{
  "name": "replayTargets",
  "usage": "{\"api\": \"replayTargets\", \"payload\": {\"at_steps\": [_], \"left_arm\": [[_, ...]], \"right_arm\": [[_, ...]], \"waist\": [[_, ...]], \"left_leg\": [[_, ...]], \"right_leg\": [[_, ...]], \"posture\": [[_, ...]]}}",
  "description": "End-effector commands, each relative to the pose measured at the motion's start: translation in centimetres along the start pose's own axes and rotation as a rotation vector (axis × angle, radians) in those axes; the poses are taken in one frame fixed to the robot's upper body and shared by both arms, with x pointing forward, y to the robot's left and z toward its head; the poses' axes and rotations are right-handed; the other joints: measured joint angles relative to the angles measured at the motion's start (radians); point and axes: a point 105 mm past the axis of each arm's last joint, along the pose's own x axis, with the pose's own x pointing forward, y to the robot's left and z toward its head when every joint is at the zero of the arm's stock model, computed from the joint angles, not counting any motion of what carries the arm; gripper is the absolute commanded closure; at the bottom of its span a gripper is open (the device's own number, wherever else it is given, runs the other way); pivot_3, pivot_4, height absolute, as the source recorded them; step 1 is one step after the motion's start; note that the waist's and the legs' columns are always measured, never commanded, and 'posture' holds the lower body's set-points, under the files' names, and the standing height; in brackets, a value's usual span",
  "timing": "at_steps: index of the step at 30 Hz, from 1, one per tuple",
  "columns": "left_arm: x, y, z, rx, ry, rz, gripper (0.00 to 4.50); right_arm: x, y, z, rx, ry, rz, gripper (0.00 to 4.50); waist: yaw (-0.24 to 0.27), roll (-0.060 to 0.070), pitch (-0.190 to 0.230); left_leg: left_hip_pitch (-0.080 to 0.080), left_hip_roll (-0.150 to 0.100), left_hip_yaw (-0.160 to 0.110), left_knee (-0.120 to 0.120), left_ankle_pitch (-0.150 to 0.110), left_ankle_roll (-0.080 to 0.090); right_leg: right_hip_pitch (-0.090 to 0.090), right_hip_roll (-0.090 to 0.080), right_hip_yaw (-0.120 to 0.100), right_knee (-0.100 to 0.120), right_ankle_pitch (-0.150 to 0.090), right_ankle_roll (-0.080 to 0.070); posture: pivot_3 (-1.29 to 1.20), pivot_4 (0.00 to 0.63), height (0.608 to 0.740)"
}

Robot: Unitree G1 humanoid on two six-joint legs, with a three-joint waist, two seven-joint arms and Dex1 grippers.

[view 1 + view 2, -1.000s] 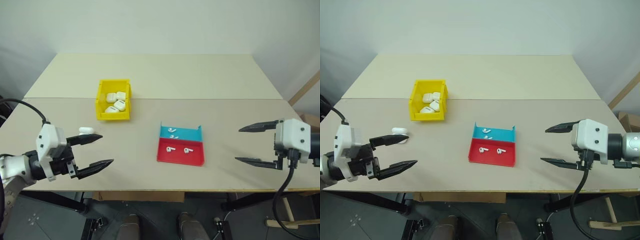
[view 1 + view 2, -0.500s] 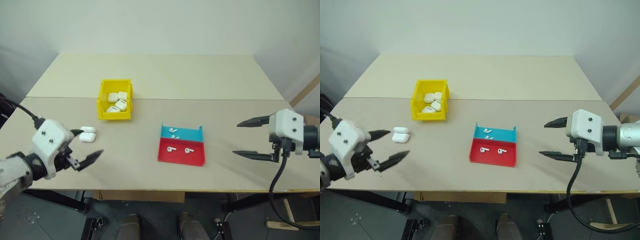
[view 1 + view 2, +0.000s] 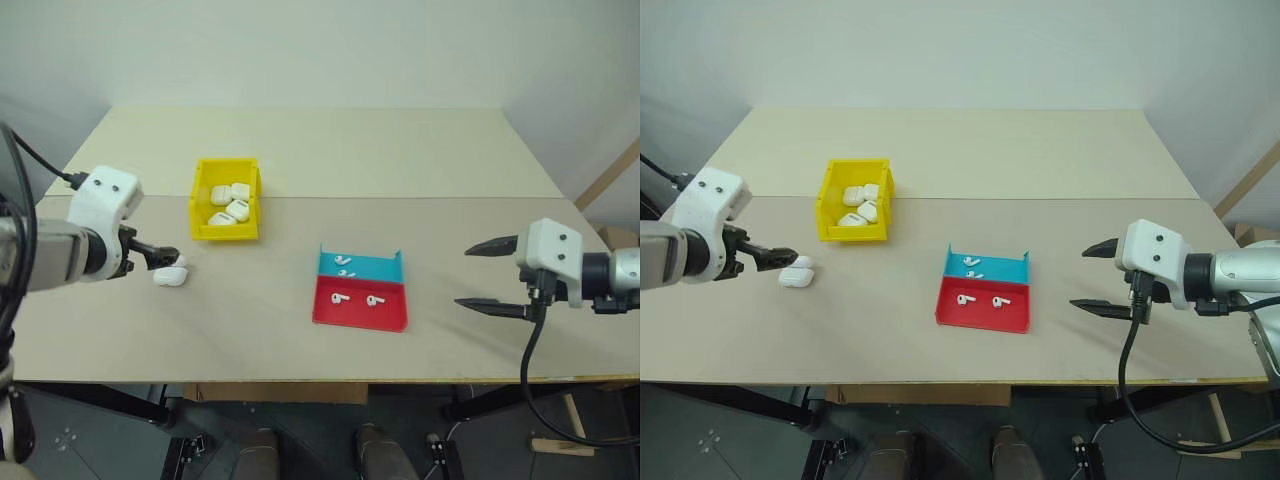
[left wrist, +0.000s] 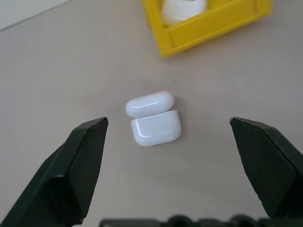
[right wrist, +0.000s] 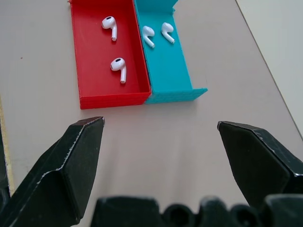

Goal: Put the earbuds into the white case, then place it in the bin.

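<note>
Lying ahead — white case (image 4: 153,117) — left gripper (image 4: 168,163)

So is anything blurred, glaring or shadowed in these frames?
Left wrist view: the white case is sharp with a soft highlight on its lid, while the left gripper's fingers are slightly soft. Right wrist view: the earbuds and the red-and-blue tray are crisp, casting short soft shadows. Head views: even, diffuse light, no glare on the table.

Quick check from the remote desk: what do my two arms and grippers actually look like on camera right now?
Both grippers, left and right, have two black, tapered, pointed fingers on a boxy white housing with small dark screw holes. Behind each sits a grey and black wrist, with a black cable looping away.
</note>
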Motion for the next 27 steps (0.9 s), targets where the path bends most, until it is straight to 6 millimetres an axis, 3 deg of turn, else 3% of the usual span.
{"api": "replayTargets", "payload": {"at_steps": [1, 10, 19, 27], "left_arm": [[0.3, 1.2, -0.1, -0.052, 0.06, 0.043, 0.0], [2.7, 1.1, -1.1, -0.17, 0.175, 0.021, 0.0], [4.8, -0.5, -1.8, -0.18, 0.253, -0.019, 0.0], [5.9, -0.7, -2.0, -0.164, 0.274, 0.019, 0.0]], "right_arm": [[-0.4, -0.2, 0.5, -0.022, 0.01, -0.015, 0.06], [-0.8, -0.2, 0.4, 0.0, 0.035, 0.004, 0.06], [-1.1, -0.2, 0.2, 0.023, 0.055, -0.008, 0.06], [-1.2, 0.0, 0.1, 0.044, 0.065, -0.024, 0.06]], "waist": [[0.002, 0.0, 0.0], [0.005, 0.0, 0.0], [0.005, 0.0, 0.0], [0.007, 0.0, 0.0]], "left_leg": [[0.0, 0.0, 0.0, 0.0, 0.0, 0.0], [0.0, 0.0, 0.0, 0.0, 0.0, 0.0], [-0.001, -0.001, 0.0, 0.001, 0.0, 0.0], [-0.001, -0.001, 0.0, 0.001, 0.0, 0.0]], "right_leg": [[0.0, 0.0, 0.0, 0.0, 0.0, 0.0], [0.0, 0.0, 0.0, 0.002, 0.0, 0.0], [-0.001, 0.0, 0.0, 0.001, 0.0, 0.0], [-0.001, 0.0, 0.0, 0.002, 0.0, 0.0]], "posture": [[0.0, 0.15, 0.74], [0.0, 0.15, 0.74], [0.0, 0.15, 0.74], [0.0, 0.15, 0.74]]}}
